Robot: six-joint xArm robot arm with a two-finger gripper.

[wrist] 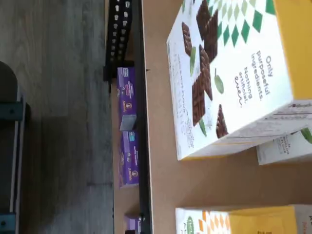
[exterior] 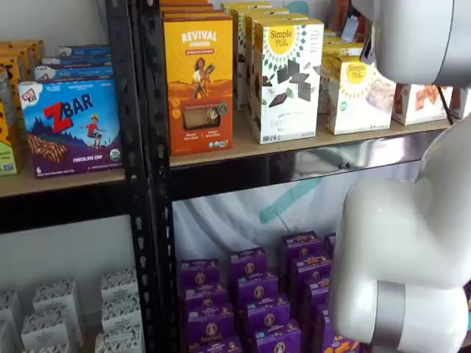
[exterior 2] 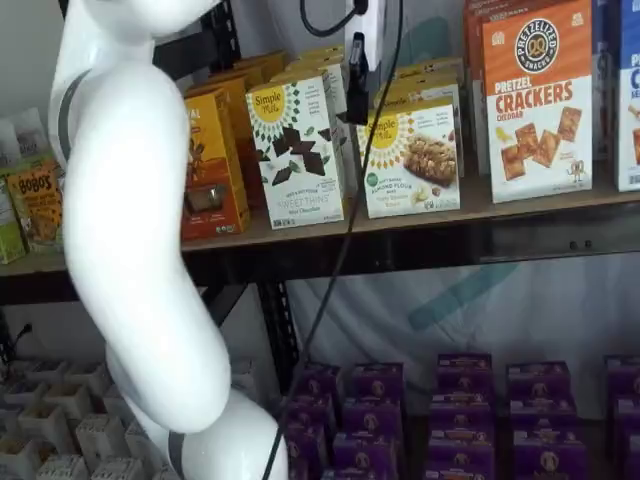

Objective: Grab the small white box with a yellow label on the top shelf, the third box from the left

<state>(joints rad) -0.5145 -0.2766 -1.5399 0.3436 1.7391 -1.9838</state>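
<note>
Small box [exterior 2: 413, 158]: stood upright on the top shelf [exterior 2: 420, 222], just right of the tall Simple Mills box [exterior 2: 298, 150], yellow logo facing out; in the other shelf view [exterior: 358, 94] it sat partly behind the white arm.
Top shelf: tan board with a glossy black front rail, seen in both shelf views [exterior: 309, 158].
Gripper [exterior 2: 357, 80]: hung from above, just in front of the gap between the tall box and the small box; only a dark finger shape side-on, so the frames alone did not settle it, but the fingers were spread wide and held nothing.
Cable [exterior 2: 345, 240]: ran down from beside the gripper, across the shelf rail.
Arm [exterior 2: 130, 250]: big white link filled the left of a shelf view, well clear of the boxes.
Wrist view: tall box [wrist: 229, 78] lay close under the camera, with a slice of a white carton [wrist: 285, 146] past its edge.
Neighbours: orange Revival box [exterior: 199, 81] at the left, pretzel crackers [exterior 2: 537, 100] right of the small box.
Below: purple boxes [exterior: 257, 294] on the lower shelf.
</note>
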